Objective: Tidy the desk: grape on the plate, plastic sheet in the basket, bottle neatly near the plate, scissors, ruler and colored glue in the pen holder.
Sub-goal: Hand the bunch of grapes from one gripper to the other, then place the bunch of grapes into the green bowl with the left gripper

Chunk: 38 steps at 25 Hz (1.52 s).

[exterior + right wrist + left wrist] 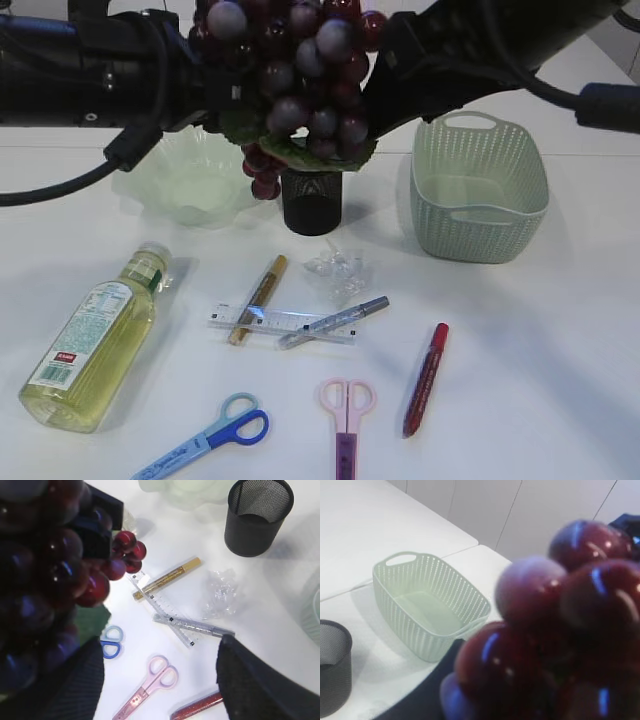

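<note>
- While the grape bunch (300,80) hangs in the air above the counter in front of the pen holder (312,205), it is not yet on the plate (190,185), which sits just left of the pen holder.
- It hangs there, I judge, because the left claw (97,530) is pinching it. Only a dark part of that claw shows among the berries, which hide its tips.
- The right claw (160,685) is spread wide and holds nothing. It sits beside the bunch, above the counter (540,380) in front of the pen holder.
- The basket (478,190) stands right of the pen holder and looks empty. The crumpled plastic sheet (338,270) lies just in front of the pen holder, still outside the basket.
- The bottle (95,340) lies on its side well to the front-left of the pen holder, so it needs standing up.
- The ruler (282,322) lies in front of the pen holder with the gold glue pen (257,300) and the silver glue pen (335,322) crossing it. The red glue pen (425,378) lies farther front-right.
- The blue scissors (215,440) and pink scissors (347,420) lie farthest in front.
- Count: one bunch, plate, basket, pen holder, bottle, ruler and sheet, plus two scissors and three glue pens.
</note>
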Each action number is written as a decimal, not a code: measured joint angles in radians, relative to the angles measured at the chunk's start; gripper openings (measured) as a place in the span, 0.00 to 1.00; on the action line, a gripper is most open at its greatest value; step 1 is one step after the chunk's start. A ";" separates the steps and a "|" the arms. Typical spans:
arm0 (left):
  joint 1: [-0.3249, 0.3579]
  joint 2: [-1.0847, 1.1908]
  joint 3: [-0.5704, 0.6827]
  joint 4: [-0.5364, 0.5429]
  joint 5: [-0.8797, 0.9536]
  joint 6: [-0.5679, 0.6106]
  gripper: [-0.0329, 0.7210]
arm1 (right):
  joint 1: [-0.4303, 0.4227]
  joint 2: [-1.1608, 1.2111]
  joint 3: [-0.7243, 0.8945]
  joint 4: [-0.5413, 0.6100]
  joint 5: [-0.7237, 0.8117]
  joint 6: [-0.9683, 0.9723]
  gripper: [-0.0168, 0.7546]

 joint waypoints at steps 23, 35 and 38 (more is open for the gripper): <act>0.086 -0.037 0.000 0.000 -0.057 -0.062 0.25 | 0.000 0.000 0.000 -0.190 0.056 0.091 0.73; 0.198 -0.037 0.000 -0.001 -0.189 -0.093 0.25 | 0.000 0.000 0.000 -0.202 0.059 0.104 0.73; 0.198 -0.037 0.000 0.009 -0.254 -0.093 0.25 | 0.000 0.000 0.000 -0.206 0.065 0.116 0.73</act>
